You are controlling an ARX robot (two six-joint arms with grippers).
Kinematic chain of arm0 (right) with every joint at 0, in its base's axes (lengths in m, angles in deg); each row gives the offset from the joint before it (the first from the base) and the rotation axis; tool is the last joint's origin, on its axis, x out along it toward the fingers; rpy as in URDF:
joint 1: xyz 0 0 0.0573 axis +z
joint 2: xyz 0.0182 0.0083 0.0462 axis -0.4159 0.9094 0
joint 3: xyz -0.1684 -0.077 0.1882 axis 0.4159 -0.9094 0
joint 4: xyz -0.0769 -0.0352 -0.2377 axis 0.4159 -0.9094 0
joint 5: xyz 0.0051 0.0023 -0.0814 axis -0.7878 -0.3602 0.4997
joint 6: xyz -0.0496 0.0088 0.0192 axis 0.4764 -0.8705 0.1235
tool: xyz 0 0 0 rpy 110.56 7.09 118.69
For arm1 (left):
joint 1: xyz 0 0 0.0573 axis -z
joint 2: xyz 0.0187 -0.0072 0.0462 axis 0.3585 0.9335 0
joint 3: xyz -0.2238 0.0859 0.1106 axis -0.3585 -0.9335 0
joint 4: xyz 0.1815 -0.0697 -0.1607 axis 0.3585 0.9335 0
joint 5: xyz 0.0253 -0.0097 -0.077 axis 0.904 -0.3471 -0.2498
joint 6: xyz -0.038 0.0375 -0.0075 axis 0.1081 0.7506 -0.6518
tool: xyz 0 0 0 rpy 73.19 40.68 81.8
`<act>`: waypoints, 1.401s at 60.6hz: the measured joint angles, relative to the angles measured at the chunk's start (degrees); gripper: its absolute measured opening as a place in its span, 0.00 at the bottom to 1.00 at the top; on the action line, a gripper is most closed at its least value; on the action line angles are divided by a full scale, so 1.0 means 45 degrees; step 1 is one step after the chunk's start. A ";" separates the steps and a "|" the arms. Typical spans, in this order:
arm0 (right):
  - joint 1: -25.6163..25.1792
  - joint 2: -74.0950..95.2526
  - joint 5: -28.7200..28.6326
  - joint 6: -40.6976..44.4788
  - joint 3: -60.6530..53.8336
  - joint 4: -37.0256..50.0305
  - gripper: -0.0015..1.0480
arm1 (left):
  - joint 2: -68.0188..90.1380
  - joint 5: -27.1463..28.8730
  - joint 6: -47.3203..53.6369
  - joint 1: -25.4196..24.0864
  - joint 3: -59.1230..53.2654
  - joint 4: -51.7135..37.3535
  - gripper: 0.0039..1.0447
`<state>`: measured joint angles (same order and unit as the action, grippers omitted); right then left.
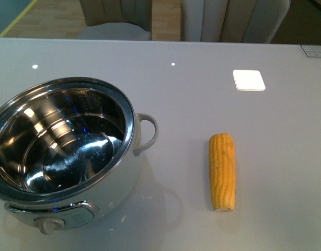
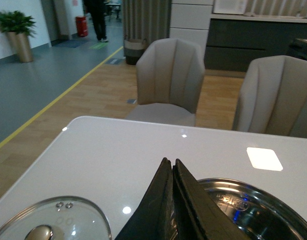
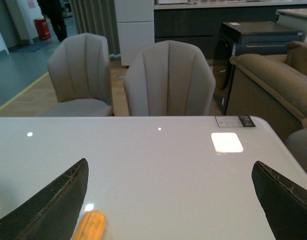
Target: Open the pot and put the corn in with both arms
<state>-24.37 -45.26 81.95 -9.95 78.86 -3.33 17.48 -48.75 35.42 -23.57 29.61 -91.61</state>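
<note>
The pot point(image 1: 124, 178) stands uncovered at the table's near left, its shiny steel inside empty, loop handle pointing right, knob at the front. To its right lies the corn point(image 1: 222, 171), lengthwise on the table, apart from the pot. No arm shows in the front view. In the left wrist view my left gripper point(image 2: 171, 162) is shut with nothing between its fingers, above the pot's rim point(image 2: 253, 190); a glass lid point(image 2: 48, 220) lies on the table beside it. In the right wrist view my right gripper point(image 3: 171, 167) stands wide open, the corn's tip point(image 3: 91, 225) near one finger.
The white table point(image 1: 202, 94) carries bright light reflections and a small label point(image 1: 313, 50) at its far right corner. Two beige chairs point(image 3: 168, 80) stand behind the far edge. A brown sofa point(image 3: 268, 80) is off to the right.
</note>
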 joint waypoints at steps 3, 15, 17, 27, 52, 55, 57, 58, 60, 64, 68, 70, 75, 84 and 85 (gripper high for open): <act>-0.0005 0.0000 -0.0005 0.0000 0.0000 0.0000 0.92 | -0.0520 0.0117 0.0000 0.0350 -0.0063 0.0432 0.03; -0.0005 0.0000 -0.0005 0.0000 0.0000 0.0000 0.92 | -0.2278 0.0238 0.0005 0.0534 -0.0078 0.2025 0.03; -0.0005 0.0000 -0.0005 0.0000 0.0000 0.0000 0.92 | -0.2594 0.0238 0.0005 0.0539 -0.0078 0.2312 0.03; -0.0005 0.0000 -0.0005 0.0000 0.0000 0.0000 0.92 | -0.3891 0.0243 0.0005 0.0539 -0.0078 0.3541 0.03; -0.0005 0.0000 -0.0005 0.0000 0.0000 0.0000 0.92 | -0.6105 0.0243 0.0005 0.0539 -0.0078 0.5702 0.03; -0.0005 0.0000 -0.0005 0.0000 0.0000 0.0000 0.92 | -0.6300 0.0238 0.0005 0.0539 -0.0078 0.5892 0.03; -0.0005 0.0000 -0.0005 0.0000 0.0000 0.0000 0.92 | -0.6441 0.0238 0.0005 0.0539 -0.0078 0.6037 0.03; -0.0005 0.0000 -0.0005 0.0000 0.0000 0.0000 0.92 | -0.6479 0.0238 0.0005 0.0539 -0.0083 0.6071 0.03; -0.0005 0.0000 -0.0005 0.0000 0.0000 0.0000 0.92 | -0.6615 0.0243 0.0005 0.0539 -0.0078 0.6207 0.03; -0.0005 0.0000 -0.0005 0.0000 0.0000 0.0000 0.92 | -0.6844 0.0243 0.0005 0.0539 -0.0083 0.6436 0.03; -0.0005 0.0000 -0.0005 0.0000 0.0000 0.0000 0.92 | -0.7019 0.0243 0.0005 0.0539 -0.0083 0.6615 0.03; -0.0005 0.0000 -0.0005 0.0000 0.0000 0.0000 0.92 | -0.7130 0.0243 0.0005 0.0539 -0.0078 0.6722 0.03; -0.0005 0.0000 -0.0005 0.0000 0.0000 0.0000 0.92 | -0.8325 0.0233 0.0005 0.0539 -0.0078 0.8344 0.03; 0.0000 0.0000 -0.0010 0.0000 0.0000 0.0000 0.92 | -0.9277 0.0238 0.0005 0.0539 -0.0078 0.8947 0.03; -0.0005 0.0000 -0.0005 0.0000 0.0000 0.0000 0.92 | -0.9287 0.0243 0.0005 0.0539 -0.0078 0.8952 0.03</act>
<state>-24.39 -45.26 81.92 -9.95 78.86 -3.33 -24.31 -47.66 35.44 -21.15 29.26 -51.32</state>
